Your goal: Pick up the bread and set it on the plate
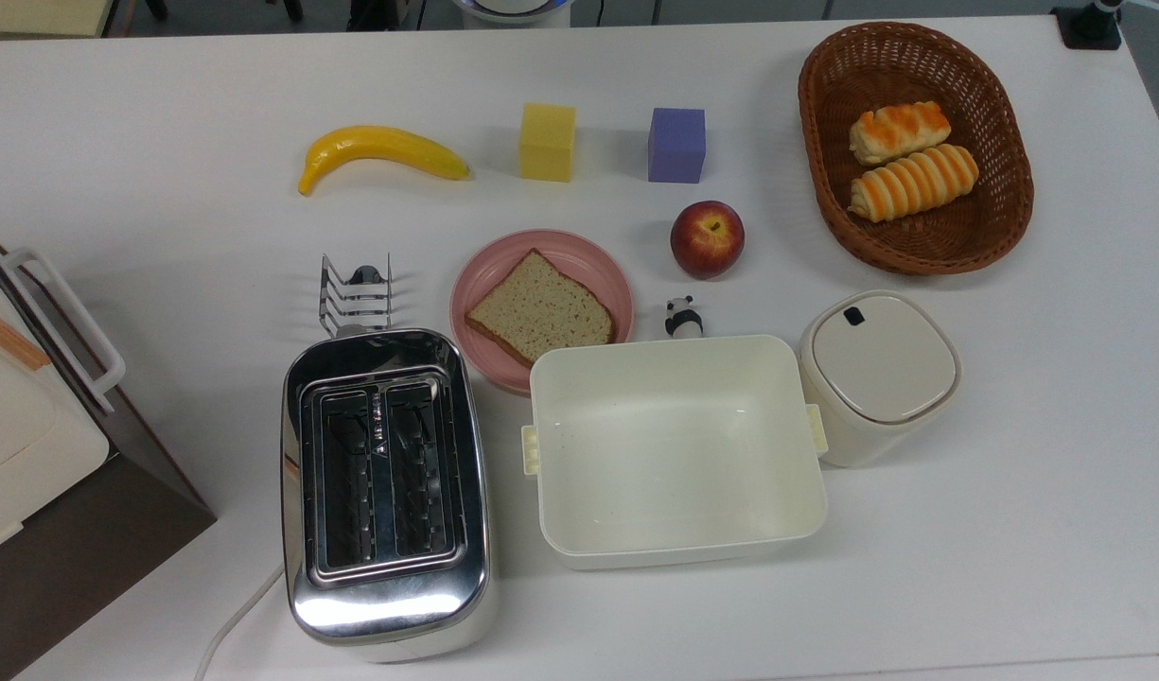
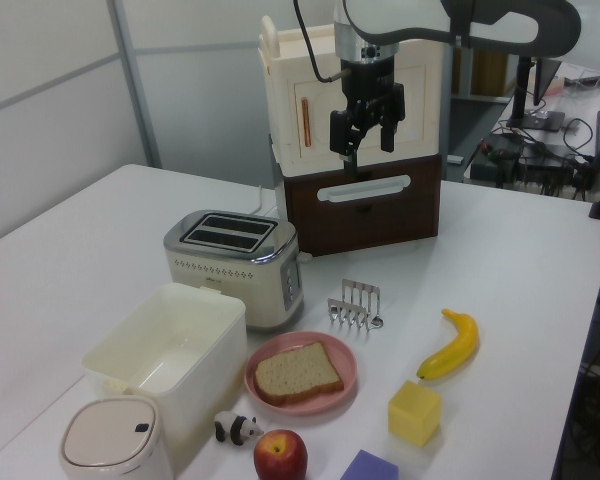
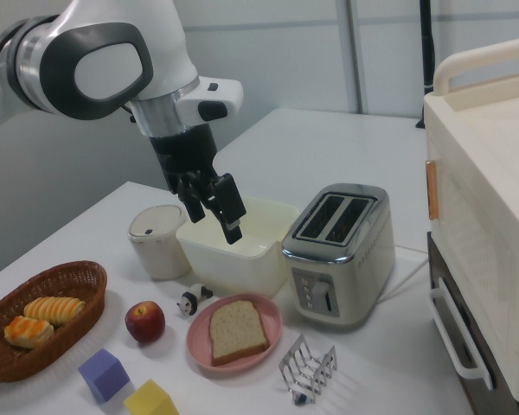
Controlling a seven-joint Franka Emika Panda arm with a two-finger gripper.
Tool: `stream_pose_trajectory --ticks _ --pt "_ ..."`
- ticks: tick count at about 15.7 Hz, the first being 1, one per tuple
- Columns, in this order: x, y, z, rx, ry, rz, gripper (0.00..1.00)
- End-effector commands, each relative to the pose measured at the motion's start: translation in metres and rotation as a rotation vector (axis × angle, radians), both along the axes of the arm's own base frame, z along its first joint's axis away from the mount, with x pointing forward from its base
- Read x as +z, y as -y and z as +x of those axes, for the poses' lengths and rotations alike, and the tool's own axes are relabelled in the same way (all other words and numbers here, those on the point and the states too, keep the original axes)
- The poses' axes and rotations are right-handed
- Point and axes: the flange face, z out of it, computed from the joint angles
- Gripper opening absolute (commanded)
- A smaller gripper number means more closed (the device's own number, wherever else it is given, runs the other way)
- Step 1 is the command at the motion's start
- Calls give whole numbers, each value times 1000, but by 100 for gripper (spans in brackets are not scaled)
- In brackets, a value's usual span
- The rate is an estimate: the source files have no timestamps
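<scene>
White counter (image 1: 163,85) is carrying everything, with the arm hanging high above it. Largest item: a cream and brown cabinet (image 2: 365,150) at the counter's edge. Next, one chrome toaster (image 1: 387,492) with two slots, one cream tub (image 1: 678,445) lying empty, one wicker basket (image 1: 1009,199) holding two striped rolls (image 1: 912,161).

One pink plate (image 1: 489,270) is sitting between the toaster, the tub and the apple. One slice of bread (image 1: 541,310) is already lying flat on the plate, inside its rim, crust corner pointing toward the toaster in the top view. Judging by this, the task is looking done.

Claw (image 3: 214,203) is hanging open and empty, fingers spread and pointing down. In the right view it is hovering well above the tub's near side, and the bread is lying below it, toward the right view's bottom. In the left view the claw (image 2: 363,128) is showing in front of the cabinet, far above the slice. No contact between claw and bread. Any coming move is probably a retreat, not a grasp.

Smaller items, counted: one lidded canister (image 1: 877,374), one banana (image 1: 380,151), one toast rack (image 1: 355,295), one yellow block (image 1: 548,142), one purple block (image 1: 676,144), one apple (image 1: 707,238), one panda figure (image 1: 682,317).
</scene>
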Motion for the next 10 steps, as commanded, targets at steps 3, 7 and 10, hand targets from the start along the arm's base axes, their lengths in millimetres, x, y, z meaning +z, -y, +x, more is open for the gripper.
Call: stream_pose_trajectory --ticks 3,7,10 --pt "1 -15 -4 40 -4 40 100" --pt "1 -24 -2 58 -3 51 100" --pt "2 -28 -2 69 -1 51 100"
